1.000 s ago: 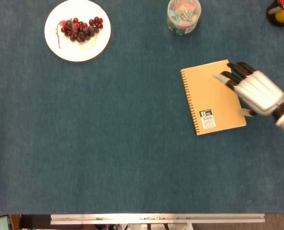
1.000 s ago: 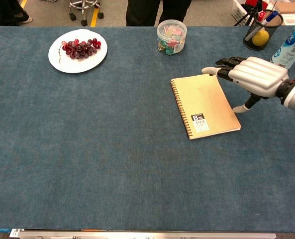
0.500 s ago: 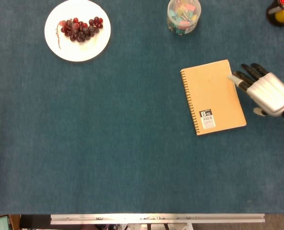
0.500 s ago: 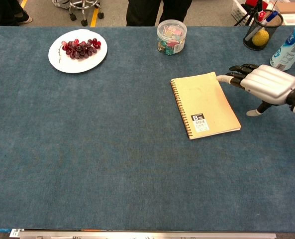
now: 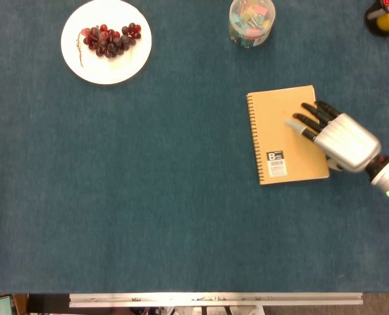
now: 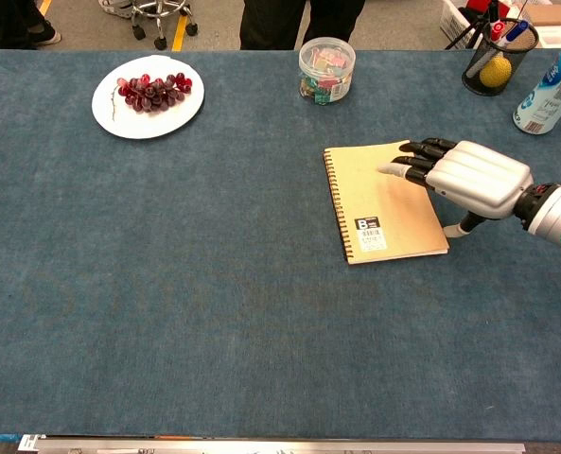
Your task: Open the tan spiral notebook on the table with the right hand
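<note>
While the blue worktop [image 5: 181, 216] carries everything, the tan spiral notebook [image 5: 283, 134] lies closed and flat toward its right edge, spiral binding on the left, a small barcode label near its lower left corner. The right robot hand [image 5: 335, 134] reaches in from the right edge with its fingers [image 6: 408, 161] stretched out and apart over the cover's right part, holding nothing; whether they touch the cover I cannot tell. Near the far left corner sits a white plate [image 5: 132, 62] bearing red grapes [image 5: 109, 39]. At the far edge, a clear tub [image 5: 251, 21] holds colourful clips. The left robot hand shows in neither view.
</note>
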{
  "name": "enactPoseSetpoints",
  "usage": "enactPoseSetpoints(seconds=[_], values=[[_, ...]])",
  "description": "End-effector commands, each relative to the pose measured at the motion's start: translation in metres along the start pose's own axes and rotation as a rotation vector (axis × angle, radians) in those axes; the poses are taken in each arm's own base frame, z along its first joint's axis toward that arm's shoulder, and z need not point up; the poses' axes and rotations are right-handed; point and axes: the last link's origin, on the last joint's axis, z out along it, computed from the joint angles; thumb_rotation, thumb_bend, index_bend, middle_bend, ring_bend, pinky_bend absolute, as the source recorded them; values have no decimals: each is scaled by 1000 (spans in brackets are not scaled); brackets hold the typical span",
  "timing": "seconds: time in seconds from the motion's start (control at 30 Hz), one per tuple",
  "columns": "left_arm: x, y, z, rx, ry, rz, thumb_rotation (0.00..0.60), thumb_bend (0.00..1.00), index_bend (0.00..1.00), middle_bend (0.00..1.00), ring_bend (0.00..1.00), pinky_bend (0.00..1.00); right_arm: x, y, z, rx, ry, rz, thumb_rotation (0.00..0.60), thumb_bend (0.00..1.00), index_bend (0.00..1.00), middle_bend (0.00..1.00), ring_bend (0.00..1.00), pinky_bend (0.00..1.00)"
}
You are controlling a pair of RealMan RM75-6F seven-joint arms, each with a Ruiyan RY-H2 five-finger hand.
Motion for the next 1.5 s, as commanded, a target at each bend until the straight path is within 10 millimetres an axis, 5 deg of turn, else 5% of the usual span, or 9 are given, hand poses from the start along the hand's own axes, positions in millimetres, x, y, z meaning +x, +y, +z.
enactPoseSetpoints(seconds=[0.03,0.33,0.53,0.73,1.5], values=[[0,-1,0,2,1,0,600,408,135,106,97,139,2,-10,4,26,10,3,600,0,15,148,44,131],[3,-4,-3,11,8,-2,600,408,135,106,97,139,13,-40,14,114,50,53,600,0,26,155,44,131],[2,-2,-2,4,4,-2,600,408,135,106,97,139,15,-22,5,98,43,17,600,83,252,244,73,130],[1,0,-2,1,2,-2,600,408,135,106,97,139,7,-9,6,69,14,-9,600,127,338,262,82,130],[0,-6,-2,20,0,3,600,408,135,106,97,139,0,-16,42,92,37,-33,600,136,369,279,100,130]])
